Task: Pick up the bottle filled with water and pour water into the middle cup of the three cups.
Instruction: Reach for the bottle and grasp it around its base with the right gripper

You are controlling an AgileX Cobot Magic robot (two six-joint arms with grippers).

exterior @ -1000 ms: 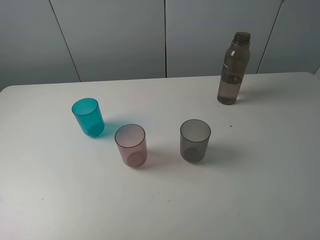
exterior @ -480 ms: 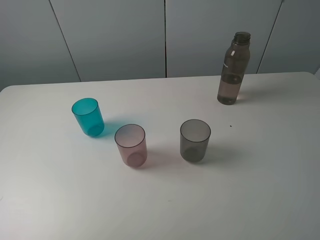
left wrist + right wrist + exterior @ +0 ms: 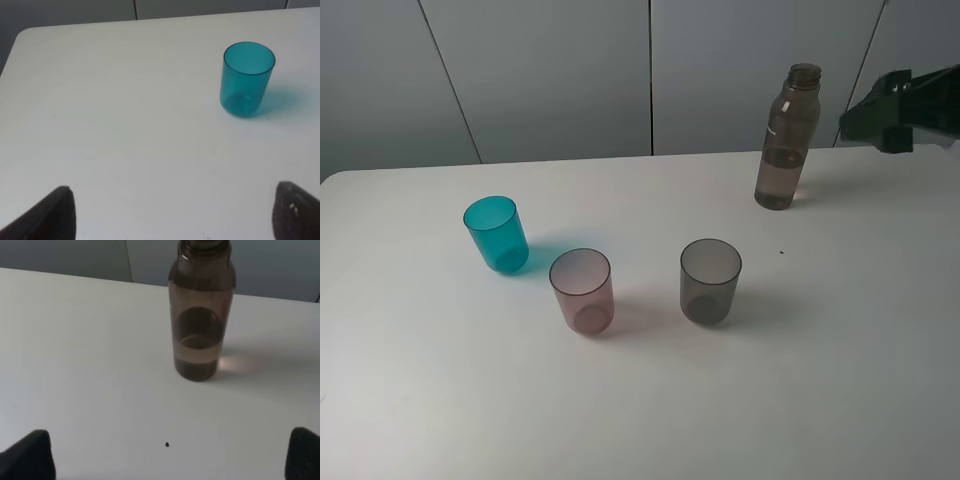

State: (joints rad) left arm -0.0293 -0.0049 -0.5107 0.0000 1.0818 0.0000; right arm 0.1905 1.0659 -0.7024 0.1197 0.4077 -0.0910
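The smoky grey-brown bottle (image 3: 786,140) stands upright and uncapped at the back right of the white table (image 3: 840,380), partly filled with water. The teal cup (image 3: 497,235), the pale pink middle cup (image 3: 582,291) and the smoky grey cup (image 3: 710,281) stand upright in a row from left to right. My right arm (image 3: 908,106) shows at the right edge, right of the bottle and apart from it. In the right wrist view the right gripper (image 3: 165,460) is open and empty, facing the bottle (image 3: 201,315). The left gripper (image 3: 172,215) is open and empty, short of the teal cup (image 3: 247,80).
Grey wall panels (image 3: 650,70) rise right behind the table's back edge, close behind the bottle. A small dark speck (image 3: 167,444) lies on the table between the right gripper and the bottle. The left gripper does not show in the exterior view.
My right arm has come into the exterior view at the right edge, beside the bottle. The bottle and the three cups have not moved.
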